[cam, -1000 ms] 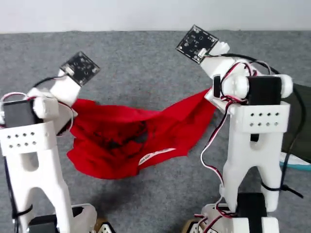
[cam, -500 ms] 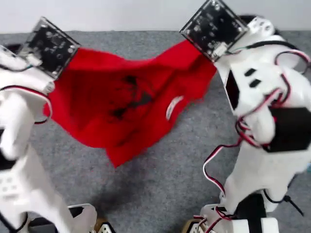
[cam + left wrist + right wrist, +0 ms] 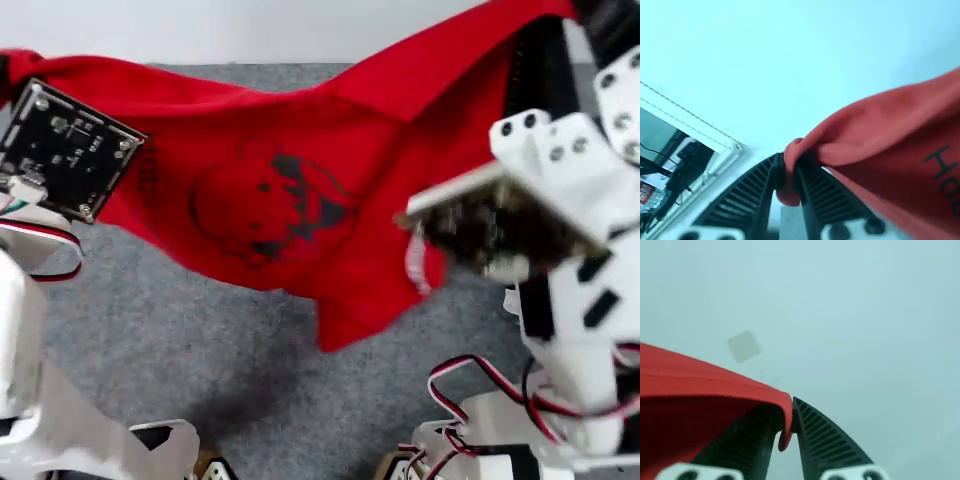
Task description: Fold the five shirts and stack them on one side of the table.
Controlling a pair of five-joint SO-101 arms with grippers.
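A red shirt (image 3: pixel 300 190) with a dark skull print hangs spread in the air above the grey table (image 3: pixel 150 340), held up at its two upper corners. My left gripper (image 3: pixel 789 182) is shut on one bunched corner of the red shirt (image 3: pixel 875 145), at the high view's left edge. My right gripper (image 3: pixel 786 432) is shut on the opposite edge of the shirt (image 3: pixel 695 405), up at the high view's top right. The shirt's lower part dangles in a point over the table's middle.
Both arms stand raised, the left arm's wrist board (image 3: pixel 65 150) at the left and the right arm's white body (image 3: pixel 570 250) at the right. Their bases (image 3: pixel 160 450) sit at the table's near edge.
Both arms have lifted the red shirt from the table high into the air and pulled it wide, so it now hangs spread between them.
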